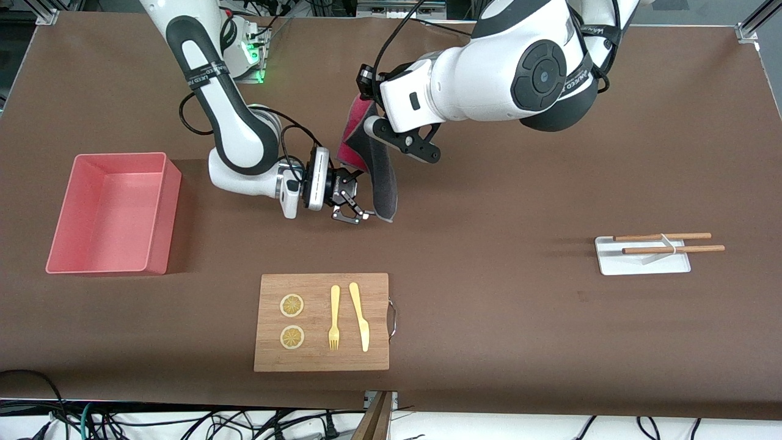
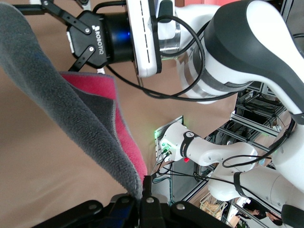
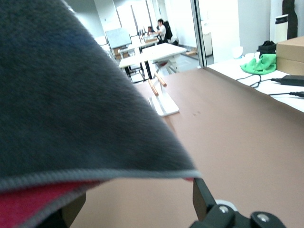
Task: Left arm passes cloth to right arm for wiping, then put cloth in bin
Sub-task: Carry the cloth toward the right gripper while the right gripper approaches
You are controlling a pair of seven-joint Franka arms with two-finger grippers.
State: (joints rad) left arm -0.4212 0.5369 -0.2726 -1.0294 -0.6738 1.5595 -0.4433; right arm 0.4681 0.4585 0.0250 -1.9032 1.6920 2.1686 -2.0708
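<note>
The cloth (image 1: 383, 178), dark grey with a magenta-red face, hangs in the air over the table's middle. My left gripper (image 1: 368, 124) is shut on its upper edge; the left wrist view shows the fingers (image 2: 144, 186) pinching the fabric (image 2: 71, 109). My right gripper (image 1: 361, 197) is open beside the cloth's lower end, fingers spread. In the right wrist view the cloth (image 3: 71, 95) fills the left of the frame, its lower hem right at my open right gripper (image 3: 137, 209). The salmon-pink bin (image 1: 166, 208) stands empty toward the right arm's end of the table.
A wooden cutting board (image 1: 322, 360) with two lemon slices, a yellow fork and a yellow knife lies nearer the front camera. A white tray (image 1: 641, 263) with wooden chopsticks sits toward the left arm's end; it also shows in the right wrist view (image 3: 164, 105).
</note>
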